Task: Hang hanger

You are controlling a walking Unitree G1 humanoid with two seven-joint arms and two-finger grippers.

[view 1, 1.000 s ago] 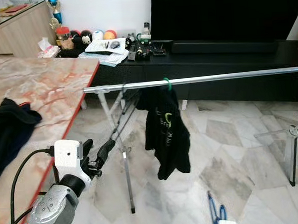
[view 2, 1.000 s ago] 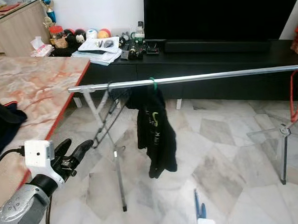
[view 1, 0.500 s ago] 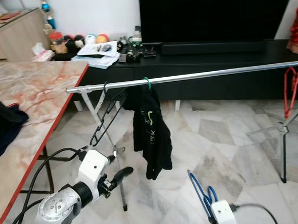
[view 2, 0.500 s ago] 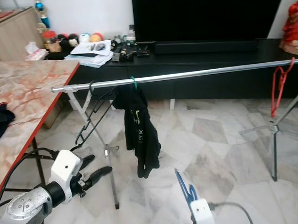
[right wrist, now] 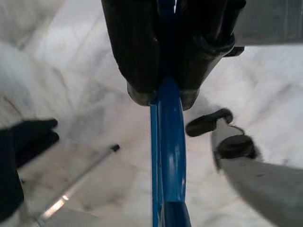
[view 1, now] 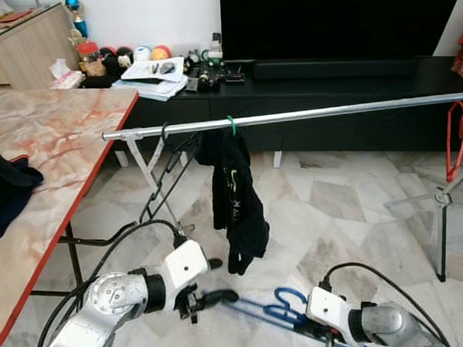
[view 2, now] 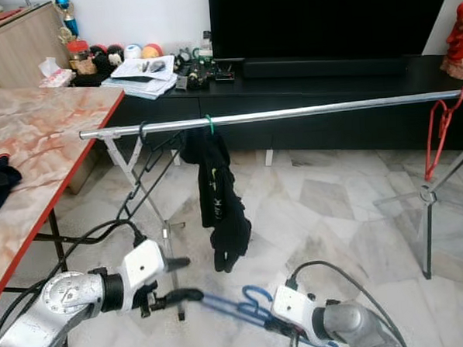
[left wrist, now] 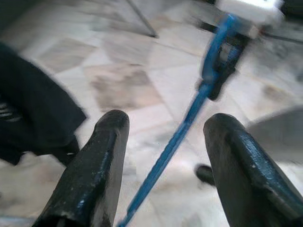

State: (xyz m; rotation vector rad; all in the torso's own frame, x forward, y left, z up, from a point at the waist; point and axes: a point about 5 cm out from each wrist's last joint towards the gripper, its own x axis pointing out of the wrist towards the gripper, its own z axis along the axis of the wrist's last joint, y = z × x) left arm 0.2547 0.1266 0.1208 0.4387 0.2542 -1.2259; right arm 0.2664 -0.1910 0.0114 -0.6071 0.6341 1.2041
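Note:
A blue hanger (view 1: 271, 309) lies low over the floor, its hook (view 1: 288, 296) pointing up. My right gripper (right wrist: 161, 97) is shut on the blue hanger (right wrist: 165, 156); its white wrist (view 1: 326, 308) sits at the lower right. My left gripper (view 1: 219, 280) is open beside the hanger's far end. In the left wrist view the blue hanger (left wrist: 180, 137) runs between the spread fingers (left wrist: 104, 161) without touching them. The silver rail (view 1: 314, 114) crosses at mid height and carries a black garment (view 1: 234, 190) on a green hook.
An empty black hanger (view 1: 166, 175) hangs at the rail's left end and a red hanger (view 1: 454, 131) at its right. The marble table (view 1: 59, 136) with a dark cloth (view 1: 7, 185) stands on the left. A rack leg (view 1: 441, 236) stands right, the black TV console (view 1: 336, 86) behind.
The camera has shifted. My left gripper has dropped and swung toward the middle. My right arm has come further into view, and the blue hanger has tipped from upright to lying low toward the left gripper.

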